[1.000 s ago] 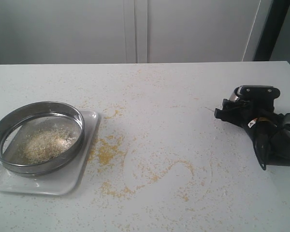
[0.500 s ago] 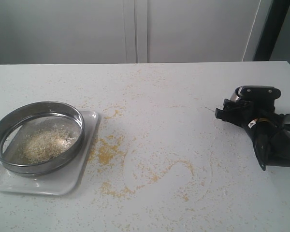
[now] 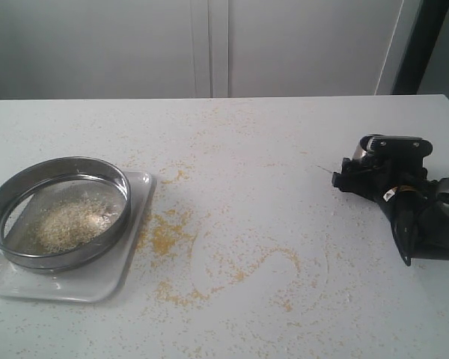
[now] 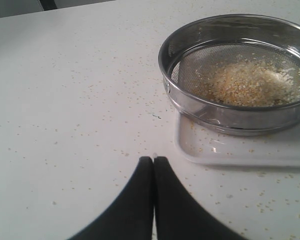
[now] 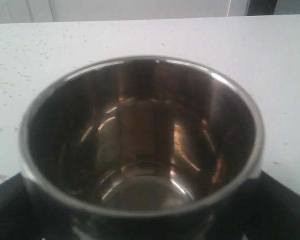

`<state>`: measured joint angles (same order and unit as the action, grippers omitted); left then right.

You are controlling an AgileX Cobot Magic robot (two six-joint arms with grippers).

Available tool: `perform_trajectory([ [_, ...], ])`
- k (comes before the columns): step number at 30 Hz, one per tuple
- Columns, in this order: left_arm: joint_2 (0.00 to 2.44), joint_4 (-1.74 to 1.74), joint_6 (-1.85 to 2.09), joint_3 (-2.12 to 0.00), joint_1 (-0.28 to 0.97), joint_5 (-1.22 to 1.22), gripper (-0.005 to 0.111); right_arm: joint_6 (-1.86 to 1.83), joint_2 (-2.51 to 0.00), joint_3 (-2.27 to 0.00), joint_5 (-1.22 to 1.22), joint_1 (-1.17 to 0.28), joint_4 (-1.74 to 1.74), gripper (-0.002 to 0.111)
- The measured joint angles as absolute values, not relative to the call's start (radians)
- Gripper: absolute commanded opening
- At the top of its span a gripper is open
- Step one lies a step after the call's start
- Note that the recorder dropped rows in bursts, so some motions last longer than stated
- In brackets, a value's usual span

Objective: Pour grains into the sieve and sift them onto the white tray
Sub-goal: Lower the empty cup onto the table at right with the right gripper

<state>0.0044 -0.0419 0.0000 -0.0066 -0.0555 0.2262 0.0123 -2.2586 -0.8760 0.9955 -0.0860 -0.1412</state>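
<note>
1. risk: the grains (image 3: 66, 224) lie heaped on the mesh of the sieve (image 3: 75, 258), which sits on the white tray (image 3: 97, 280). sifting looks unfinished. a rough shake could slide the sieve off the tray rim and spill more onto the table (image 3: 284, 134), where yellow specks (image 3: 168, 235) already lie.
2. risk: the sieve appears to reach past the tray rim on one side. anything falling through there would miss the tray.
3. risk: a closed gripper cannot take the sieve wall. it must open before it closes in, or it will push the sieve.
4. left gripper (image 4: 153, 161): fingers (image 4: 140, 190) pressed together with nothing between them, near the tray, touching neither tray nor sieve.
5. right gripper (image 3: 378, 161): clamped around a steel cup (image 5: 140, 140). the cup looks empty. it is at the right of the table, well apart from the sieve.
</note>
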Motion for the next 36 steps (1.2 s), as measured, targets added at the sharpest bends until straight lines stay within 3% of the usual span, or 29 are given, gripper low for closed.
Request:
perform_trajectory([
  [11, 0.004, -0.042, 0.0, -0.007, -0.055, 0.226, 0.0, -0.08, -2.223, -0.867, 0.995, -0.086, -0.133, 0.091],
  [36, 0.004, -0.042, 0.0, -0.007, -0.055, 0.226, 0.0, -0.085, -2.024, -0.783, 0.966, -0.086, -0.119, 0.09],
])
